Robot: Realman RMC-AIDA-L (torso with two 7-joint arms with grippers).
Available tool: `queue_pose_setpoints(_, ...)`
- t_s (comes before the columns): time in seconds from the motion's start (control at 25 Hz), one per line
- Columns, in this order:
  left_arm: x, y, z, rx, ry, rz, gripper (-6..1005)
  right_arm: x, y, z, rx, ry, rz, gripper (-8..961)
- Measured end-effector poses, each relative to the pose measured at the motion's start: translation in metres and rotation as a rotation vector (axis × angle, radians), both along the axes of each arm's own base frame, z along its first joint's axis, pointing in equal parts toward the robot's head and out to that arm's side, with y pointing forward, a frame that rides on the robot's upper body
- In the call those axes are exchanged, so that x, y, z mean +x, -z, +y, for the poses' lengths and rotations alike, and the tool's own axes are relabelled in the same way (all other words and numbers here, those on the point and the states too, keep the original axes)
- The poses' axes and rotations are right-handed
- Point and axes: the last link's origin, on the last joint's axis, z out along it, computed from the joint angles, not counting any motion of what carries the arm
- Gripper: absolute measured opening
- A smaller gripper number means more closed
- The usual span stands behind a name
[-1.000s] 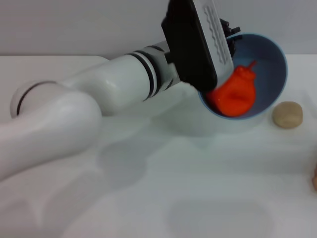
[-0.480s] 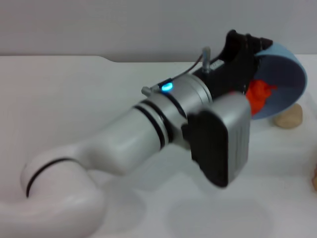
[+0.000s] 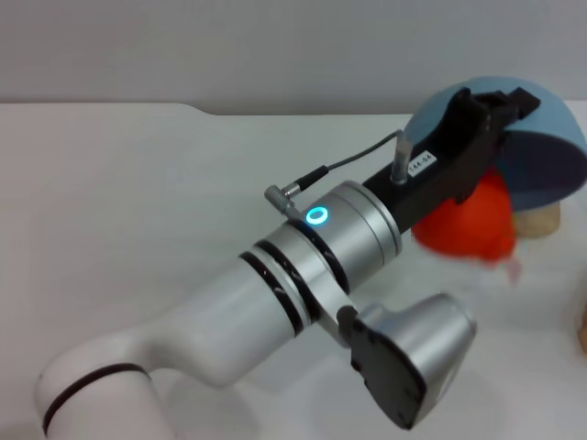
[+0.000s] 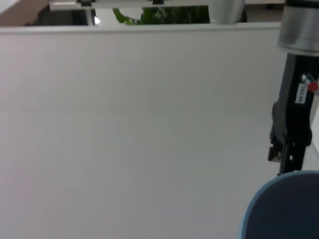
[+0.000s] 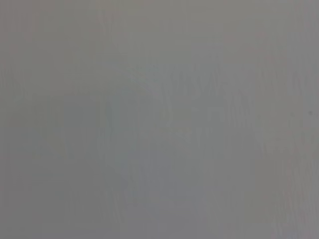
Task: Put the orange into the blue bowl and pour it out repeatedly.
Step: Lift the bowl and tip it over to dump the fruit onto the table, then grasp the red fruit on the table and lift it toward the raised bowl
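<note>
Left gripper [image 3: 491, 115], at the end of an arm [image 3: 275, 293] stretching from the near left of the table [image 3: 138, 202] toward its far right, is clamped on the rim of the bowl [image 3: 541, 147] and has it rolled almost fully over, mouth facing down and toward the right. Nearest the onlooker, the wrist camera housing [image 3: 408, 367] hangs below the forearm, with a blue status ring [image 3: 317, 216] glowing on the silver wrist just beyond it.

Past the wrist, the orange [image 3: 468, 220] sits just under and partly in front of the bowl's lip, its outline smeared along the lower right edge, which suggests it is tumbling free; whether it has touched the table cannot be told. It lies directly below the gripper, slightly toward the robot, so the bowl's opening points straight at it. The bowl appears emptied or very nearly so.

Farther back, a beige lump [image 3: 541, 220] peeks out beneath the bowl's near side, close to the fruit. At the right edge of the table a sliver of something tan [image 3: 582, 335] is too cropped to identify.

From the left wrist, only the bowl's blue rim [image 4: 284, 204] and the black gripper body [image 4: 294, 124] show against bare table. The right gripper shows at the right side of the left wrist view; its wrist view shows only a blank grey field. The left arm is clearly the nearer one for any retrieval.
</note>
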Motion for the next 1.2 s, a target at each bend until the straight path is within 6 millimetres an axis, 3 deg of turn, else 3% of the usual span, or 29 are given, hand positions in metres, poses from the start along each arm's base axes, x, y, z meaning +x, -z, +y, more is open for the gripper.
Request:
queue_pose_setpoints(0.2,-0.001,-0.001,-0.004,0.009,0.015,-0.011,-2,0.000,0.001,0.000,-0.004,0.002,0.014,735)
queue_pose_setpoints(0.32,-0.002,-0.007,0.002,-0.013,-0.074,-0.084,-2,0.001,0.000,0.000,-0.025,0.018,0.094,734)
queue_pose_setpoints(0.6,-0.013,-0.034,0.041,-0.104,-0.444,-0.339,-2,0.004,-0.021,-0.002,-0.134,0.042,0.270,730)
queue_pose_setpoints(0.8,-0.030,-0.039,0.068,-0.277,-0.700,-0.431,-2,-0.002,-0.032,0.003,-0.268,0.066,0.281,728)
queue_pose_setpoints(1.0,-0.039,-0.062,0.089,-0.508,-0.889,-0.578,-2,-0.010,-0.048,0.011,-0.467,0.187,0.230,725)
queue_pose_setpoints(1.2,-0.062,-0.069,0.110,-0.780,-1.167,-0.655,-2,-0.026,-0.066,0.014,-0.515,0.176,0.179,723)
